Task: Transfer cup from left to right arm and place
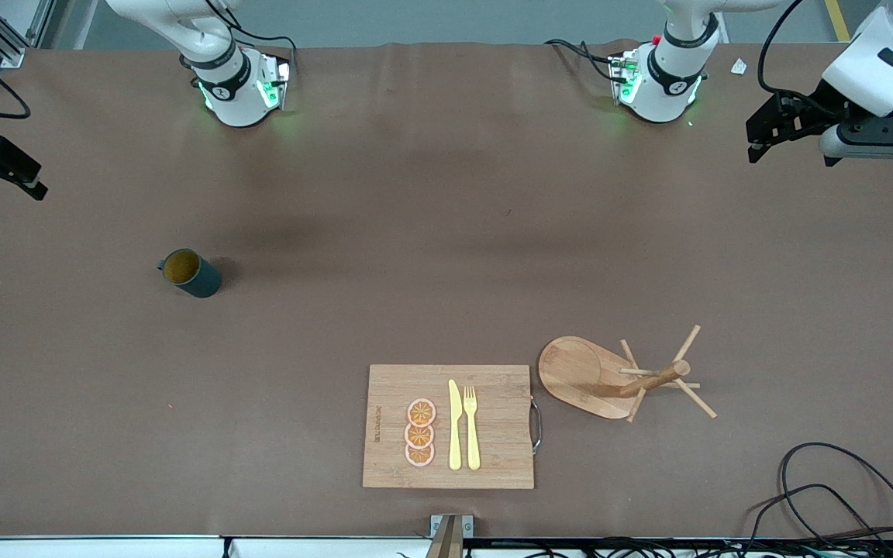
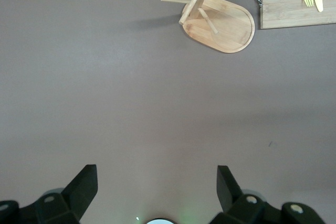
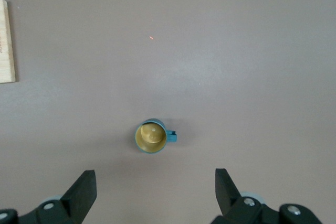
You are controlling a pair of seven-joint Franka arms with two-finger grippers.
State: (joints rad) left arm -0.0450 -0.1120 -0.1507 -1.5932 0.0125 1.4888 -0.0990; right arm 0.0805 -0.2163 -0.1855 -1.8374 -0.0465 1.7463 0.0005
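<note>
The cup is a dark teal mug with an ochre inside. It stands upright on the brown table toward the right arm's end, with its handle pointing to that end. The right wrist view looks down on the cup and shows its handle at one side. My right gripper hangs open and empty above the table's edge at the right arm's end; its fingers are spread wide, clear of the cup. At the left arm's end my left gripper is held up, also open and empty.
A wooden cutting board lies near the front camera and carries a yellow knife, a fork and orange slices. Beside it, toward the left arm's end, stands a wooden mug tree. Black cables lie at the near corner.
</note>
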